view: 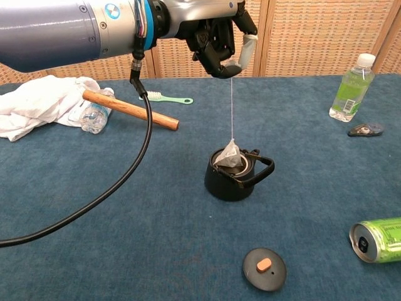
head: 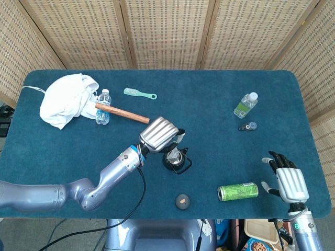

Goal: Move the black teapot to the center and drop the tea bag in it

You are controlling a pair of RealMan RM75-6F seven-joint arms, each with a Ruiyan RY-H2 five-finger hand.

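The black teapot [view: 234, 176] [head: 175, 158] stands lidless near the middle of the blue table, handle to the right. My left hand [view: 220, 42] [head: 159, 134] hovers above it and pinches the tag of a tea bag string. The tea bag [view: 229, 155] hangs on that string right over the pot's open mouth, touching or just inside the rim. The pot's lid [view: 264, 268] [head: 182, 201] lies on the table in front of it. My right hand [head: 286, 179] is open, low at the table's front right edge, and seen only in the head view.
A green can [view: 377, 239] lies on its side at front right. A water bottle [view: 350, 88] and a small dark object [view: 364, 129] are at back right. A wooden rod [view: 130, 109], a mint brush [view: 164, 98], a small bottle [view: 94, 116] and white cloth [view: 34, 107] lie left.
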